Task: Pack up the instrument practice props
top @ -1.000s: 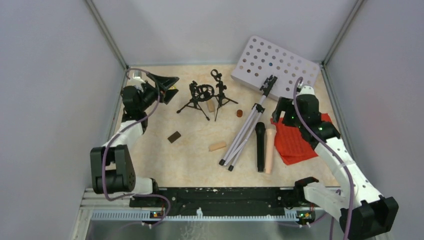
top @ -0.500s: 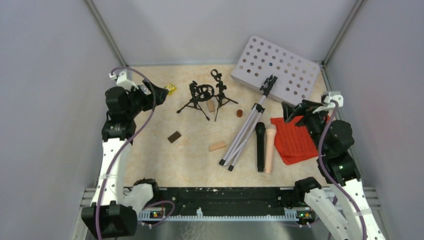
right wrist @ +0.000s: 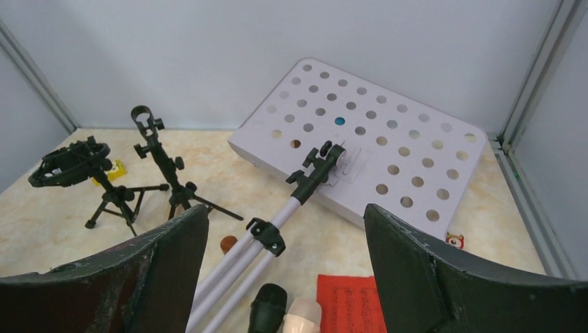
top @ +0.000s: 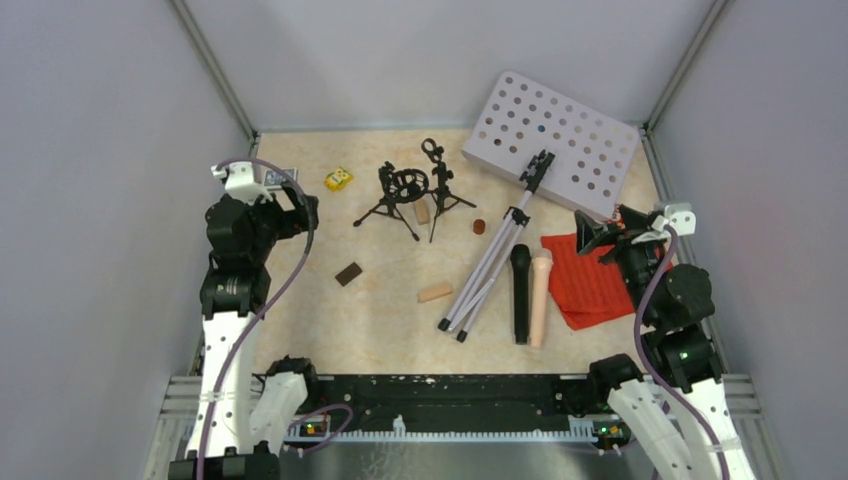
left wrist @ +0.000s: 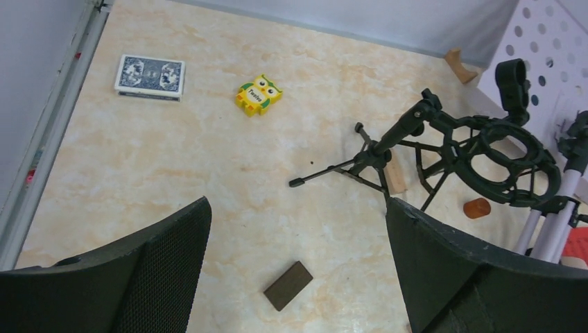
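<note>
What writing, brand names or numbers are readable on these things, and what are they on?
Nothing here reads clearly.
On the yellow owl toy: a short dark word across its front, too blurred to read.
On the flat red item: faint rows of fine lines, too small to tell whether there is any print.
On the blue card box: only an ornamental pattern, no words legible.
</note>
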Available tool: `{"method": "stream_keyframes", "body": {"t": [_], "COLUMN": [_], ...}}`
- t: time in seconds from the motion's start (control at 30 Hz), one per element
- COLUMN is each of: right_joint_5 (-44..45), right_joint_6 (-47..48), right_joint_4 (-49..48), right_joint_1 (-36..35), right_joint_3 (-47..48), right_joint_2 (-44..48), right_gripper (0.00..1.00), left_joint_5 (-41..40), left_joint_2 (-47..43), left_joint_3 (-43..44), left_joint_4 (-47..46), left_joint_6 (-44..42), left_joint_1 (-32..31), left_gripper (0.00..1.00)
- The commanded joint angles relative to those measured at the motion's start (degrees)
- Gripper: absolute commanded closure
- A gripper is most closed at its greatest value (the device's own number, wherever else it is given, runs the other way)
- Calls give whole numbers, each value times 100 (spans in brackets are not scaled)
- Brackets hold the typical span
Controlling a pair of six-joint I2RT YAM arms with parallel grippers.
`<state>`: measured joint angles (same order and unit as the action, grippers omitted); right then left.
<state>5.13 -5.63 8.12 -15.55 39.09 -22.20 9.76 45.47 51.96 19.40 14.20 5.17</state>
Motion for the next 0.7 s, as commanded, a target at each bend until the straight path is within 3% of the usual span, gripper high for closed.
{"method": "stream_keyframes", "body": {"t": [0.0,0.17,0.67], "right_joint_5": [190,313,391], "right_joint_6": [-152,-325,-565], "right_joint_4": [401,802,1252], "right_joint_1": [27,31,32], "right_joint_3": [209,186,5], "right_joint_2": [137,207,271], "right_gripper": [18,19,19], "left_joint_5": [-213,189,31], "left_joint_2": [-73,21,241], "left_joint_3": [-191,-416,-577], "left_joint_4": [-74,-269,-405], "left_joint_6": [-239,-23,125], "left_joint_1": [-1,-43,-198], "left_gripper": [1,1,1]}}
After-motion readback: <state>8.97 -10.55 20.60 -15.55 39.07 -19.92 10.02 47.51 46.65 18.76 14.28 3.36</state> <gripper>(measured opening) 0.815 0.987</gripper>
